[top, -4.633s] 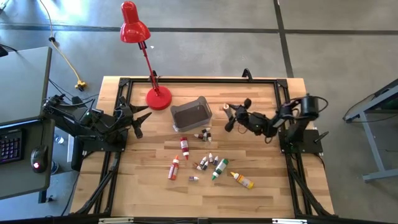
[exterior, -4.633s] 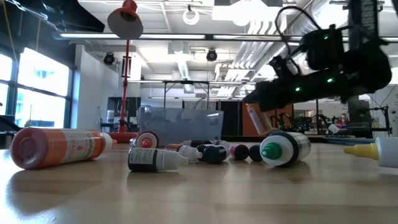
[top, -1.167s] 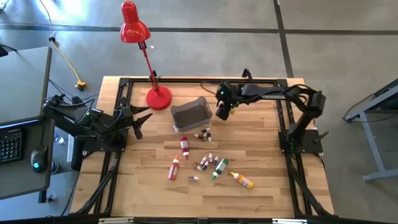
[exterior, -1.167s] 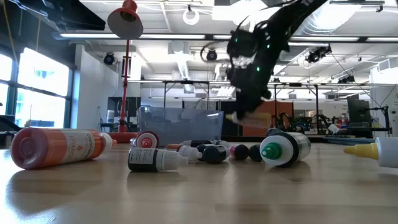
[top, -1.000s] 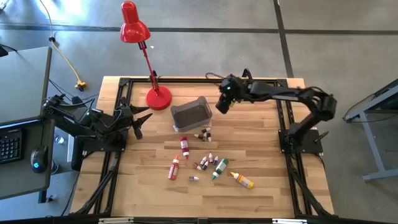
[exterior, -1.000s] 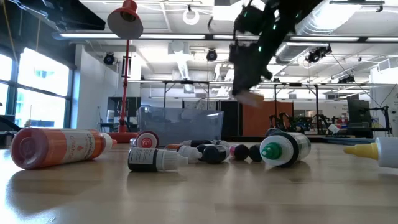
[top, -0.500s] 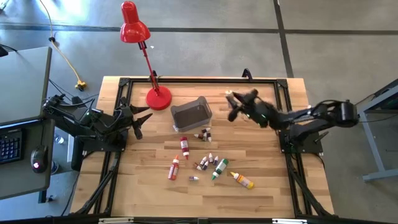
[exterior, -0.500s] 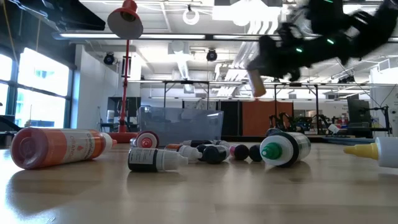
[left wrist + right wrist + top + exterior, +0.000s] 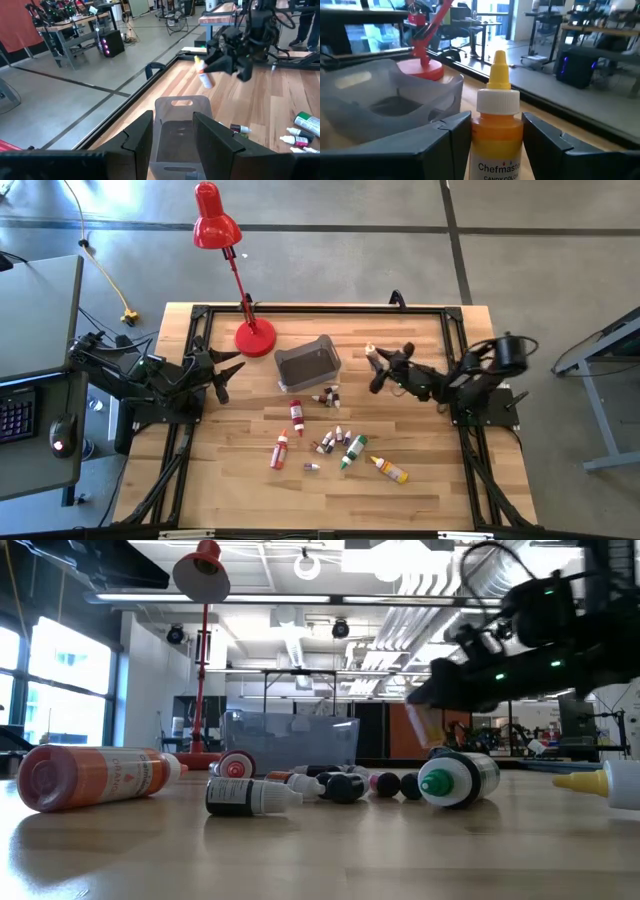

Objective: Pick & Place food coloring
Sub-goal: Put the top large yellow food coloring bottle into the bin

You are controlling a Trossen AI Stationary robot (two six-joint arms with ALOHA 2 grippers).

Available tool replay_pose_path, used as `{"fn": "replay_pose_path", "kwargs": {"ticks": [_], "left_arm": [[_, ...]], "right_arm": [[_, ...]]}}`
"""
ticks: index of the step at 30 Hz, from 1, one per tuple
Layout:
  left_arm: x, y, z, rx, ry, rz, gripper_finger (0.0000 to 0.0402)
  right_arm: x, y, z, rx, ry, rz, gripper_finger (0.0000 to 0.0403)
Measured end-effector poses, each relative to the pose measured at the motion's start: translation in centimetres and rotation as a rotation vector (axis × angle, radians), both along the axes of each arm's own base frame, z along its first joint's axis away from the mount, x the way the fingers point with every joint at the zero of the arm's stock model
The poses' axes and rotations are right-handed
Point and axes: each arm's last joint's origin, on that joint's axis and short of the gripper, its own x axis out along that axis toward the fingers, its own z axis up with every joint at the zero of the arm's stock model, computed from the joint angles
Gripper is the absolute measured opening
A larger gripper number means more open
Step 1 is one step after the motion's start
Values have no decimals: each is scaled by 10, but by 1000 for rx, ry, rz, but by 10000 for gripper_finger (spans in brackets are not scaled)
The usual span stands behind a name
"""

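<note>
My right gripper (image 9: 383, 366) hangs over the table to the right of the grey bin (image 9: 308, 363), shut on an orange food coloring bottle (image 9: 372, 355) with a white collar and a yellow pointed cap (image 9: 499, 70). Several other food coloring bottles lie on their sides on the wood nearer the near edge: red ones (image 9: 297, 415), a green one (image 9: 353, 450), a yellow one (image 9: 390, 470) and tiny ones (image 9: 330, 395). My left gripper (image 9: 222, 370) waits open at the table's left edge, facing the bin (image 9: 182, 127). My right gripper pinches the orange bottle's body (image 9: 495, 132) just below the white collar, one finger (image 9: 452, 137) on each side. The fingers come from the table's right, roughly level, and the bottle stands roughly upright across them with its cap pointing up. It is lifted clear of the table.
The red desk lamp stands on its base (image 9: 255, 337) by the bin's far left side. In the low view a large red bottle (image 9: 90, 777) and a green-capped bottle (image 9: 455, 778) lie close by. Bare wood lies right of the bin, under my right gripper.
My right gripper, keeping hold of the orange bottle, is back almost where it was, at about the same height. The bottle is still roughly upright, cap up.
</note>
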Motion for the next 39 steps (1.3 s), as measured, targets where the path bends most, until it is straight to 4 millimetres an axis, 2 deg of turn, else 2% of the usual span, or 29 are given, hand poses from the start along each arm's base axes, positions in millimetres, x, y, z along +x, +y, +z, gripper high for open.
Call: {"fn": "replay_pose_path", "kwargs": {"ticks": [3, 7, 12, 15, 19, 25, 28, 31, 36, 39], "left_arm": [[0, 0, 0, 0, 0, 0, 135], [0, 0, 0, 0, 0, 0, 135], [0, 0, 0, 0, 0, 0, 135], [0, 0, 0, 2, 1, 0, 135], [0, 0, 0, 2, 6, -10, 135], [4, -3, -3, -53, 9, -65, 135], [8, -5, -3, -51, 17, -66, 135], [15, -8, -2, -61, -7, -71, 135], [30, -15, -1, -45, -9, -103, 135], [38, -19, 0, -34, -21, -107, 137]], "right_arm": [[19, -7, -10, -8, 38, 1, 151], [34, -18, -26, -5, 49, -28, 147], [40, -25, -37, -5, 19, -50, 151], [45, -27, -42, 14, 12, -5, 151], [49, -24, -44, 21, 18, 93, 150], [48, -16, -44, 22, 22, 87, 152], [49, -10, -37, -33, 34, 45, 150], [52, -2, -16, -106, 1, 73, 152], [52, 11, 31, -238, -117, 233, 151], [52, 16, 52, -291, -188, 369, 151]]}}
